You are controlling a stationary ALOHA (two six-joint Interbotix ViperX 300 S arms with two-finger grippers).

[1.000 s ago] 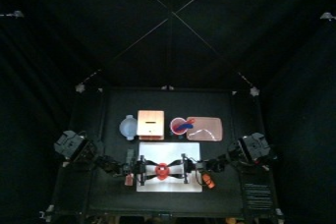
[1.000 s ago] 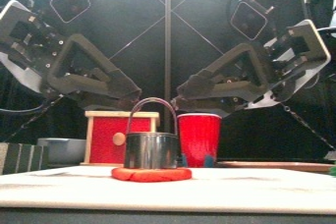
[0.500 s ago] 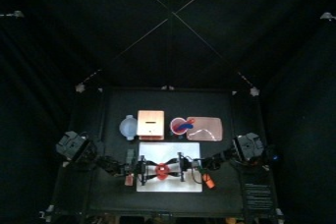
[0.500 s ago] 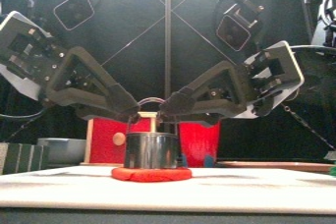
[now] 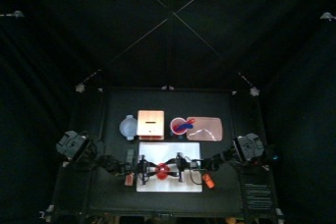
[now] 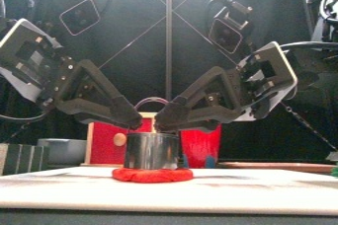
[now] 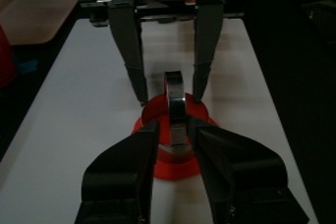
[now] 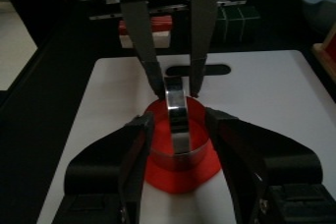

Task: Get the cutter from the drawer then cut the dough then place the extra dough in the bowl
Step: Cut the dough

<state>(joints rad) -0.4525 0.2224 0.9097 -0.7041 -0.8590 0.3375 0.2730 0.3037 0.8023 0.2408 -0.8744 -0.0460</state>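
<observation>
Cutter: we see the cutter [image 6: 152,150] standing upright on the dough [image 6: 152,175], near the middle of the white cutting board [image 6: 264,178], with its wire handle arching above it.
Dough: it is a flat red disc, still whole, with its rim showing around the cutter's foot. We cannot tell how deep the metal edge sits in it.
What has changed: over the last second both arms have come down and inward. They were already on either side of the cutter, just a little higher and wider, and now their tips sit on either side of the handle, below the top of its arch. Cutter and dough have not shifted.
Left gripper: the left gripper [image 6: 138,120] reaches in from the left with its jaws apart. Its wrist view shows the handle standing in the gap, and we see no clamp yet.
Right gripper: the right gripper [image 6: 172,121] mirrors it from the right, its jaws likewise spread on either side of the handle.
Bowl: the blue-grey bowl [image 5: 128,126] waits behind the board at the left, beside the wooden box [image 5: 149,124] and well apart from the dough.
Step in hand: we judge the fetching done and the cut under way. Both grippers look set to bear on the cutter.
What it means: pressing through and lifting away the outer ring still lie ahead. With two pairs of jaws crowding one thin handle, we would watch for the cutter tipping or sliding.
</observation>
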